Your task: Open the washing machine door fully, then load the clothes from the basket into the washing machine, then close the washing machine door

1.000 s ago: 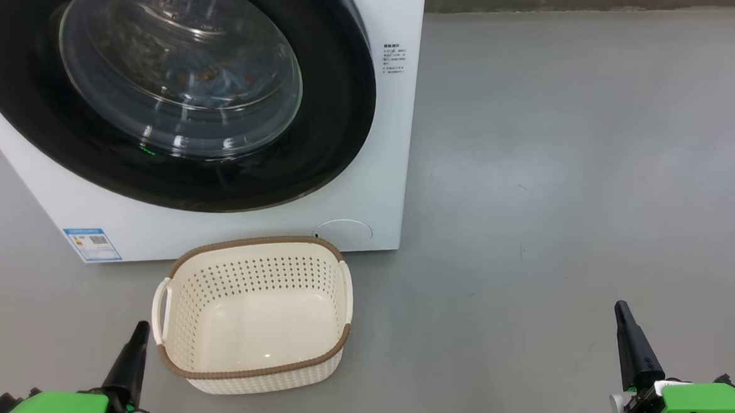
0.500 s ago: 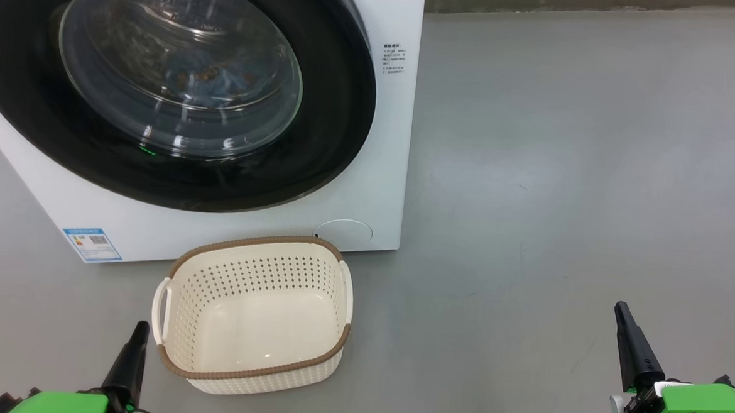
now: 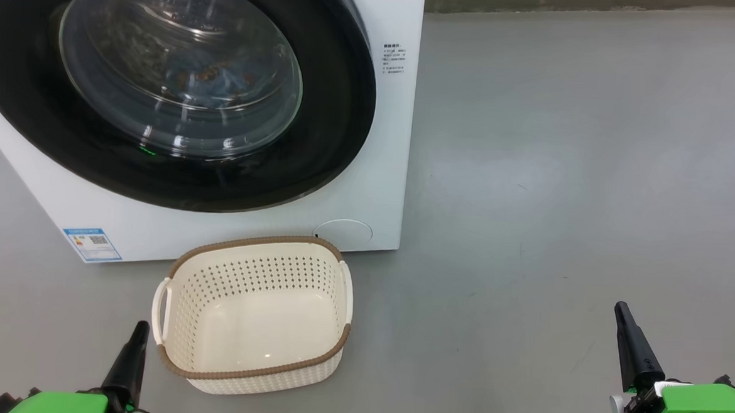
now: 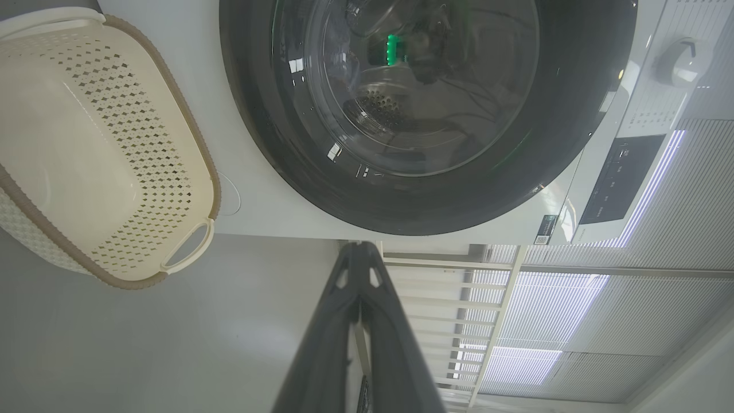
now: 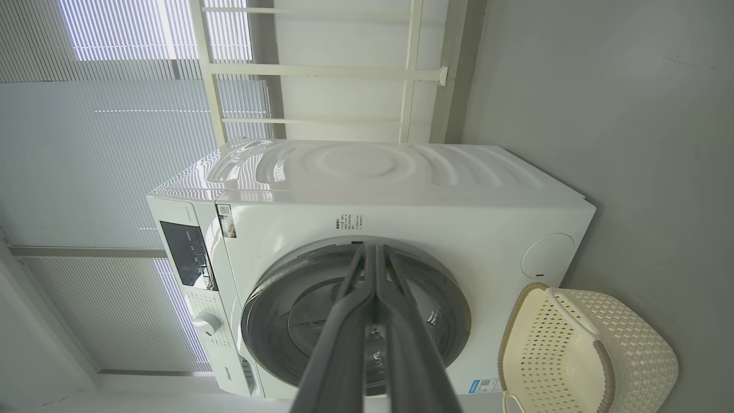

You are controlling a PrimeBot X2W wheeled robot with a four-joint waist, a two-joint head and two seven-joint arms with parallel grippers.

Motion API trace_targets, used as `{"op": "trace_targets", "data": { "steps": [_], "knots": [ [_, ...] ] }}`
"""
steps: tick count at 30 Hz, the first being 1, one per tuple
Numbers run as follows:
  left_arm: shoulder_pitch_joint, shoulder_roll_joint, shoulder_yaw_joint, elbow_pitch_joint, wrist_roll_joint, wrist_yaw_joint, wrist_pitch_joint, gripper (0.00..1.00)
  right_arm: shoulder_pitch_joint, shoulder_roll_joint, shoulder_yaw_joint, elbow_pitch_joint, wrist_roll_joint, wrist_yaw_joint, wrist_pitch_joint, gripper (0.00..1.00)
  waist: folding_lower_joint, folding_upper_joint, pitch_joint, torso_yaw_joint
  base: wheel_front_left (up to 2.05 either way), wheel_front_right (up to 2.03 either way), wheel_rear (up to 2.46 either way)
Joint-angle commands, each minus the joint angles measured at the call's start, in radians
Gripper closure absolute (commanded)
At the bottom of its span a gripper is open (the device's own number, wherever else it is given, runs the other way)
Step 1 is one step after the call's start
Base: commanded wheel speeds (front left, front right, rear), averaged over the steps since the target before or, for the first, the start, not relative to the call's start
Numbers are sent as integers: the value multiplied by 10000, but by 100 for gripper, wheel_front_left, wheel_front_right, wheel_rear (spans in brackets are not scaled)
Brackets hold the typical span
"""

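We are finding the washing machine door (image 3: 180,64) sitting shut on the washing machine (image 3: 382,169), the clothes (image 3: 214,79) showing blue behind its glass. The basket (image 3: 252,371) is standing empty on the floor (image 3: 564,179), its far rim just beside the machine's lower front edge. Open floor is stretching to the right. The left end effector (image 3: 140,330), clenched, is hovering near the basket's left handle; the right end effector (image 3: 621,311), clenched, is hanging well apart.

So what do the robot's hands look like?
Not like yours! The left gripper and right gripper each have two long, dark fingers tapering to a point, like a beak. Behind them sit bright green casings, with black and grey parts underneath.
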Motion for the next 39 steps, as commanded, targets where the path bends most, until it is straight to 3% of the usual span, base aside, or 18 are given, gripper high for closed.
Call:
{"op": "trace_targets", "data": {
  "steps": [1,39],
  "knots": [
    [-414,162,353,-271,-47,-29,41,100,-105,-79,229,-305,108,16,76,100,-1,0,0,0,0,0,0],
    [-417,145,377,-270,-27,-29,61,100,-105,-79,230,-305,108,16,75,100,-1,0,0,0,0,0,0]
  ]
}}
